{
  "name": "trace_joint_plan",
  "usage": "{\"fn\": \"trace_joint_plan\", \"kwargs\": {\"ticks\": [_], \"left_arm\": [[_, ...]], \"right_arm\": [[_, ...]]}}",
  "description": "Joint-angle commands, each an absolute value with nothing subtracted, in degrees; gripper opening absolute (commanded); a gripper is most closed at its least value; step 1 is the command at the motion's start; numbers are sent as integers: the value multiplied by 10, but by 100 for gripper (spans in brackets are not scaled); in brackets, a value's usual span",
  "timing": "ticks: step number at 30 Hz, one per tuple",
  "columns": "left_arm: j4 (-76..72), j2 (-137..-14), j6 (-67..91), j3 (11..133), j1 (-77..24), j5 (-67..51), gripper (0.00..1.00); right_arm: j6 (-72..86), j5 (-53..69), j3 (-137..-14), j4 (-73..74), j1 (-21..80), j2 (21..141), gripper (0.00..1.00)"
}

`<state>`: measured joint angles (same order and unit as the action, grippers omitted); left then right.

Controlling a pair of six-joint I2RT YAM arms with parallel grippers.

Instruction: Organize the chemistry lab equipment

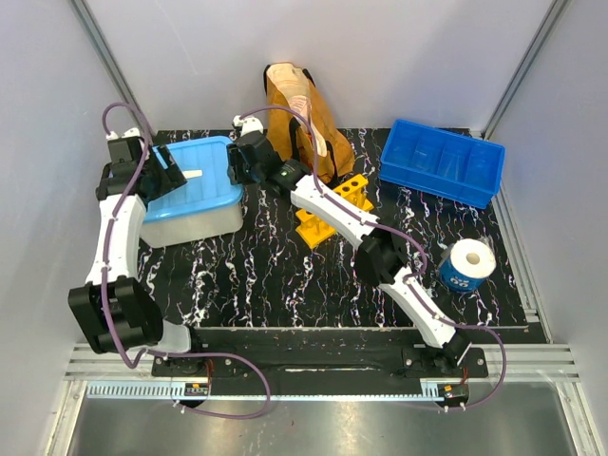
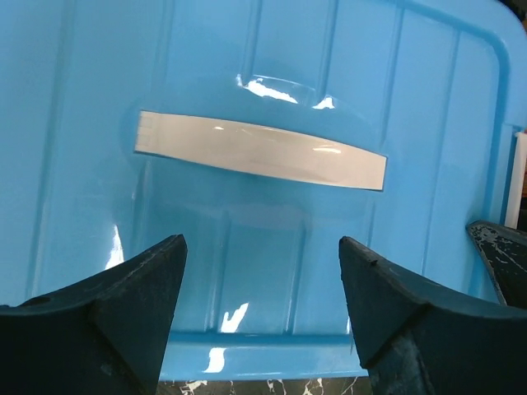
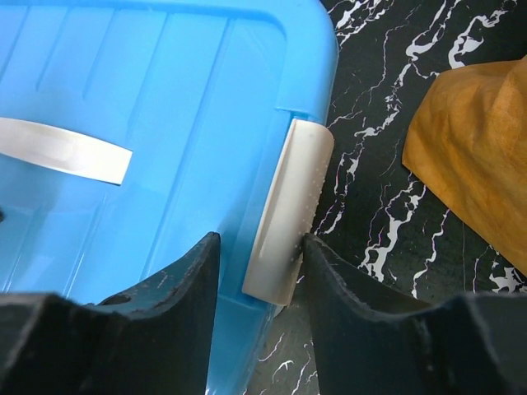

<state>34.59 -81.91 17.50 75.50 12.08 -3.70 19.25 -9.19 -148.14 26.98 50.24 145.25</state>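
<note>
The yellow test-tube rack (image 1: 323,220) lies on the black marbled mat, partly hidden under my right arm. No loose tubes or blue stick show. A light-blue lidded box (image 1: 190,190) with a white lid handle (image 2: 259,150) stands at the left. My left gripper (image 1: 174,168) (image 2: 262,240) is open and empty over the lid's near-left edge. My right gripper (image 1: 235,167) (image 3: 259,239) is open, its jaws straddling the white side latch (image 3: 288,210) at the lid's right edge; the right finger touches the latch, while the left finger stands apart over the lid.
A mustard-brown tote bag (image 1: 299,109) stands at the back centre, just right of my right gripper. A dark-blue divided tray (image 1: 442,161) sits at the back right. A blue-and-white roll (image 1: 467,264) stands at the right.
</note>
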Motion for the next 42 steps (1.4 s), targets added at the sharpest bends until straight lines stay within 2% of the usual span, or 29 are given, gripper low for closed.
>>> {"fn": "trace_joint_plan", "kwargs": {"ticks": [1,6,11,16,28,32,42], "left_arm": [[333,-756,178,747,147,-12,80],[341,-721,185,739,183,-15,83],[325,-677,199,678,234,-57,88],[274,-630,247,600,315,-123,91],[191,-624,262,518,384,-179,95],[118,-624,300,474,427,-255,97],[-36,-648,371,416,432,-337,95]], "right_arm": [[177,-107,-1461,272,509,1436,47],[152,-133,-1438,276,509,1422,42],[135,-134,-1438,282,498,1416,35],[108,-120,-1456,291,484,1419,34],[58,-86,-1463,289,465,1420,33],[56,-84,-1469,287,465,1421,33],[61,-73,-1458,267,464,1410,33]]}}
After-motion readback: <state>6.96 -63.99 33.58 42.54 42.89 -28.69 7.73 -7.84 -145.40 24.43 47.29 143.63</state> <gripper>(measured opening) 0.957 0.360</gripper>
